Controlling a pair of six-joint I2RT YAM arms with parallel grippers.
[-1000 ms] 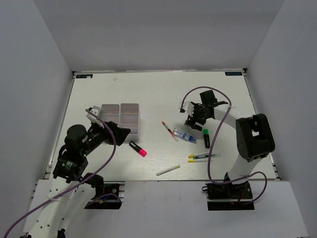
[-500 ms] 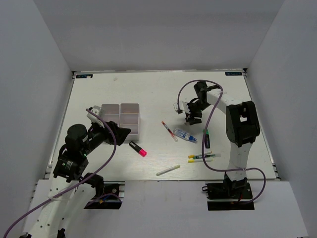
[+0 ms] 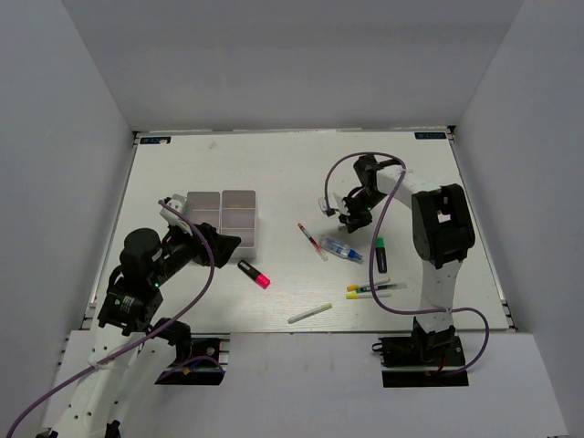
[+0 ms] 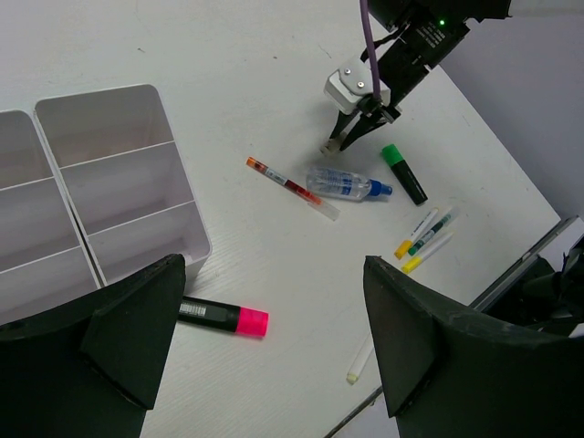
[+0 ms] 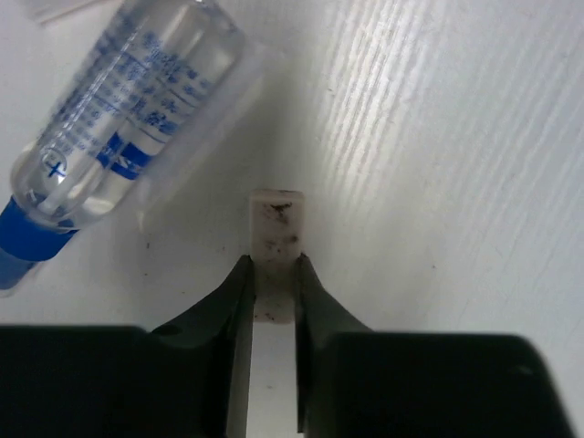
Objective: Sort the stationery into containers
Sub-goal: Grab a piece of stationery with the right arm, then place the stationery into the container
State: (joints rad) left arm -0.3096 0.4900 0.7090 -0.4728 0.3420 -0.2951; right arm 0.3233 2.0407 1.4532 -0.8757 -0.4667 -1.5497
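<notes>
White smudged rectangular eraser (image 5: 276, 219), long axis in line with the right pincer (image 5: 270, 266) clamping it; left pincer (image 4: 274, 269) stands apart.

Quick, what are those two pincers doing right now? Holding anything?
Left pincer: open, empty.
Right pincer: closed on a small white eraser.

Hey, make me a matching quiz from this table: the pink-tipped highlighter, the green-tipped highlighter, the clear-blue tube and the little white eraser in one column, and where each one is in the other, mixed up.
1. pink-tipped highlighter
2. green-tipped highlighter
3. clear-blue tube
4. small white eraser

A. next to the red pen
B. pinched by the right hand
C. nearest the white bins
D. just beyond the yellow-capped markers

Pairs: 1-C, 2-D, 3-A, 4-B
</notes>
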